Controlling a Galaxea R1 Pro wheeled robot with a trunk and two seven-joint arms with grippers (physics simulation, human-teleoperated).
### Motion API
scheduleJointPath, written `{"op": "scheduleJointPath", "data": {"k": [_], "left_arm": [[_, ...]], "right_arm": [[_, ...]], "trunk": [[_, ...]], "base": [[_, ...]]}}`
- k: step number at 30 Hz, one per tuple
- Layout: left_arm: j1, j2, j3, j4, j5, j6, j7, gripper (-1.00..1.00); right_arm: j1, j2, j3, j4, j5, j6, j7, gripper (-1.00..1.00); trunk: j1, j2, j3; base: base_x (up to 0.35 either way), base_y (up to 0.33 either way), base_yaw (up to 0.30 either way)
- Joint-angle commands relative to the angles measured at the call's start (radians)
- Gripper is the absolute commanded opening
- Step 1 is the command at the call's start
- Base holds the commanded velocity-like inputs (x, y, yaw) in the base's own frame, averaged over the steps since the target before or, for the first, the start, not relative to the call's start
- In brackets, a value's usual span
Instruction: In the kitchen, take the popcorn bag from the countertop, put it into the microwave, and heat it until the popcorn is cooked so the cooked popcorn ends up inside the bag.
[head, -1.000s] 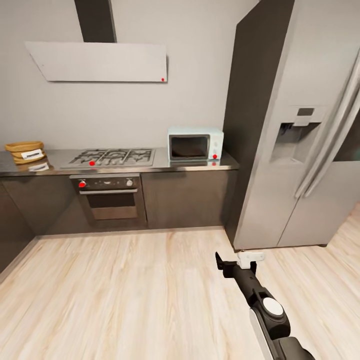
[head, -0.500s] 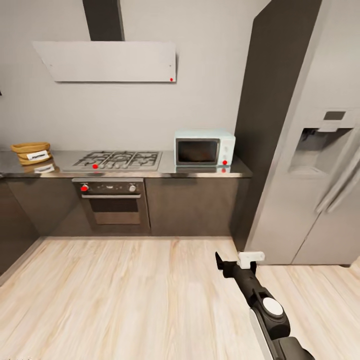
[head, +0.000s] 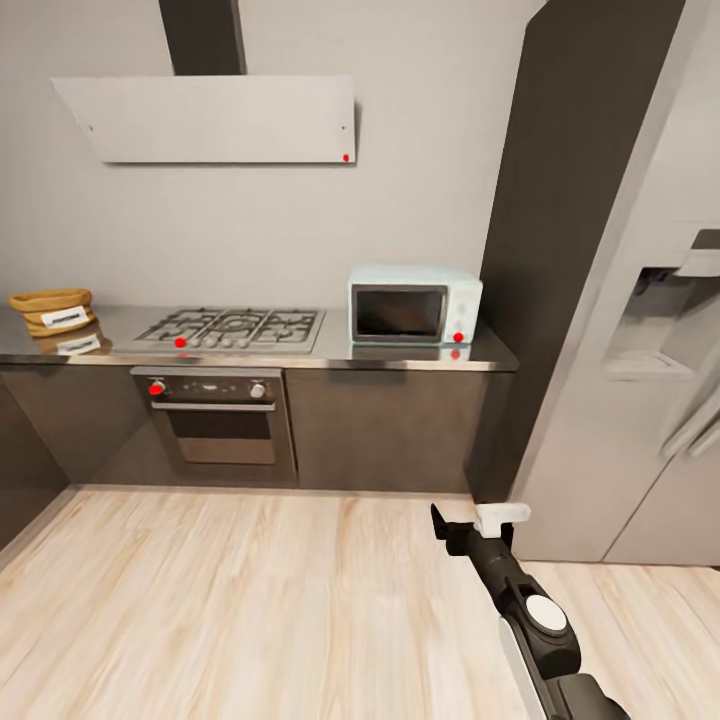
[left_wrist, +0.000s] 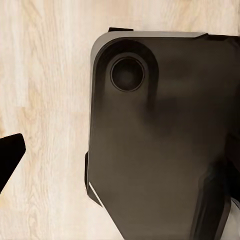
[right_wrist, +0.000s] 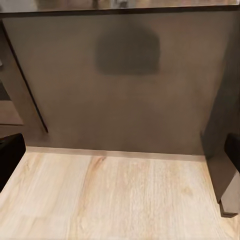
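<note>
The tan popcorn bag (head: 50, 309) with its white label stands at the far left of a reflective steel worktop (head: 330, 351), left of the gas hob (head: 236, 327). The pale mint microwave (head: 414, 305) sits at the worktop's right end, door closed, a red dot by its knobs. The pale grey-white countertop is out of view. My right gripper (head: 470, 524) hangs open over the wooden floor, far in front of the microwave; its wrist view shows fingers (right_wrist: 10, 156) wide apart facing a dark cabinet front (right_wrist: 125, 85). My left gripper (left_wrist: 120, 160) is open, pointing down at my own dark base (left_wrist: 160, 150).
A built-in oven (head: 215, 415) sits under the hob, with a range hood (head: 210, 120) above. A tall steel fridge (head: 640, 350) with a dark side panel stands right of the worktop. Dark cabinets (head: 385, 430) line the wall. Light wooden floor (head: 250, 600) stretches between me and the cabinets.
The whole head view has shifted: the camera has moved closer, and the fridge has slid toward the right edge. The right arm keeps the same pose.
</note>
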Motion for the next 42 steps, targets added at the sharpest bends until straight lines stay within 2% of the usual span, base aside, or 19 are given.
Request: {"op": "scheduleJointPath", "data": {"k": [1,22,31,36,42], "left_arm": [[0.000,0.000,0.001,0.000,0.006,-0.002,0.000,1.00],[0.000,0.001,0.001,0.000,0.006,-0.002,0.000,1.00],[0.000,0.001,0.001,0.000,0.006,-0.002,0.000,1.00],[0.000,0.000,0.001,0.000,0.005,-0.002,0.000,1.00],[0.000,0.002,0.001,0.000,0.005,-0.002,0.000,1.00]], "right_arm": [[0.000,0.000,0.000,-0.001,0.001,0.005,0.001,1.00],[0.000,-0.001,0.000,-0.004,0.001,0.005,0.001,1.00],[0.000,-0.001,-0.001,-0.004,0.000,-0.021,0.001,1.00],[-0.019,-0.013,-0.058,-0.005,0.001,-0.025,-0.004,1.00],[-0.062,-0.015,-0.066,-0.006,0.001,-0.025,-0.004,1.00]], "trunk": [[0.001,0.000,-0.001],[0.001,0.000,-0.001],[0.001,0.000,-0.001],[0.001,0.000,-0.001],[0.001,0.000,-0.001]], "base": [[0.305,-0.128,0.000],[0.311,-0.095,0.000],[0.316,-0.003,0.000],[0.316,0.000,0.000],[0.316,0.000,0.000]]}}
